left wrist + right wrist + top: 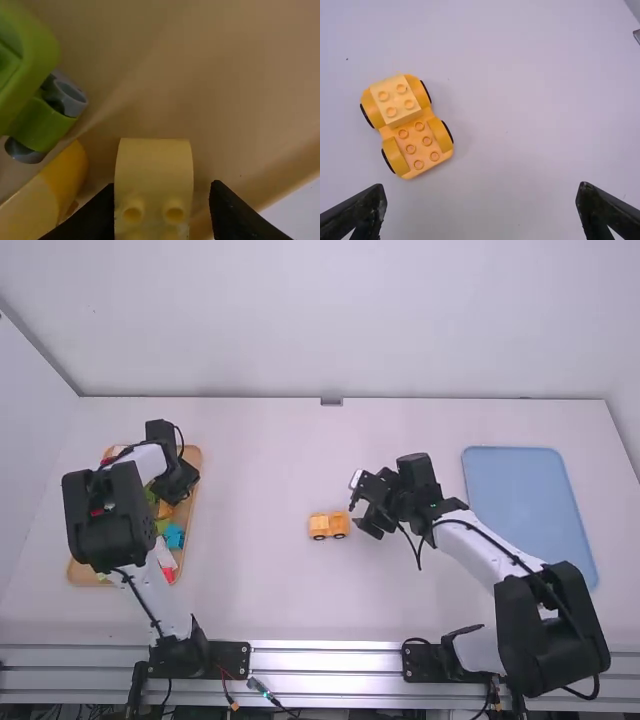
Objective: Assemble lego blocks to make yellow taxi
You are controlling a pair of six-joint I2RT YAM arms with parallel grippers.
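While the left gripper straddles the yellow block, fingers apart, you are at pickup; close squarely. The right gripper stands wide.

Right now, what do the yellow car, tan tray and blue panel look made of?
The yellow car: smooth molded plastic with a soft sheen, judging by its crisp round studs. The tan tray: probably smooth wood, going by its warm tone; possibly plastic. The blue panel: matte and evenly coloured; perhaps plastic or silicone.
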